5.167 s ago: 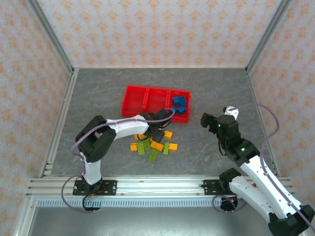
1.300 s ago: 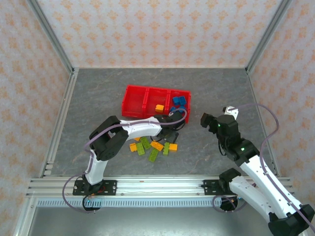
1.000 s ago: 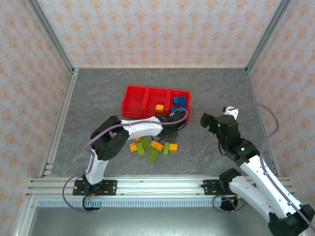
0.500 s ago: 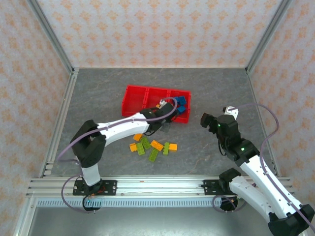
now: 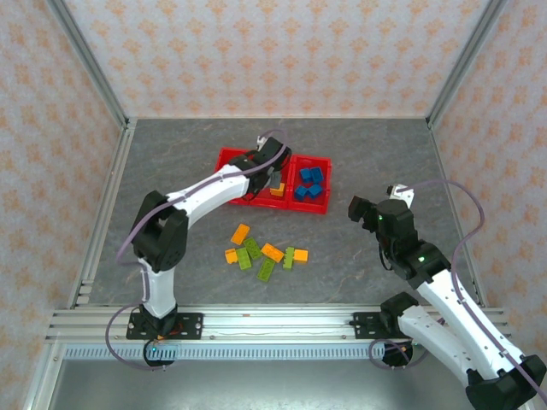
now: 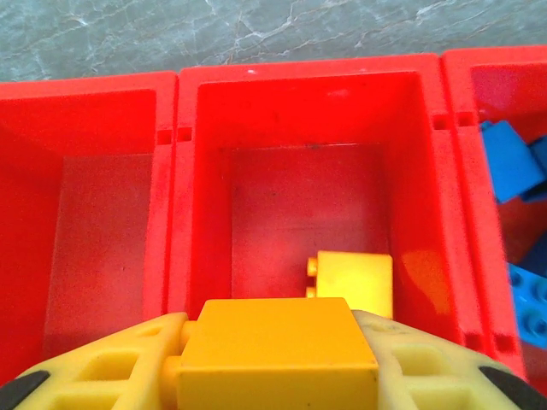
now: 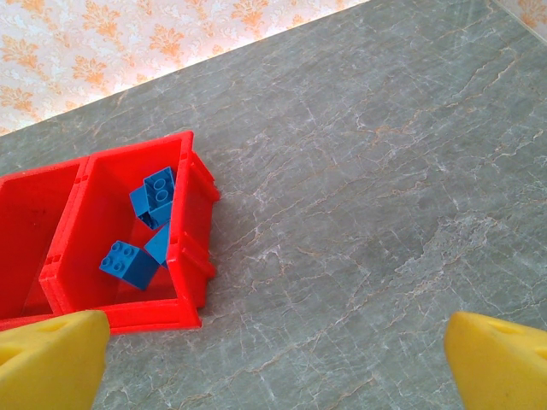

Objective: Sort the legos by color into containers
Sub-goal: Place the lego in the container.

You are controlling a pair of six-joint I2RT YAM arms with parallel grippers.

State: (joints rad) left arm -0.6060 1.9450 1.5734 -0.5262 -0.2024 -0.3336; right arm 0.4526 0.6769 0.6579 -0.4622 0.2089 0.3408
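Grey desk (image 5: 171, 171), walled on three sides, leaves us open room right of the red tray (image 6: 171, 171). Our left hand (image 5: 273, 173) hangs over its middle compartment, gripping an orange brick (image 6: 278, 346). A second brick (image 6: 353, 282) lies inside by the near wall. Our right hand (image 5: 357, 207) gapes, well clear. Loose bricks (image 5: 265, 254) lie apart from the tray's near edge.

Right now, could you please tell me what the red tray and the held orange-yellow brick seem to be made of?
Red tray: probably moulded plastic, glossy; soft highlights on its walls. Held orange-yellow brick: likely hard plastic, smooth, semi-gloss; crisp edges.
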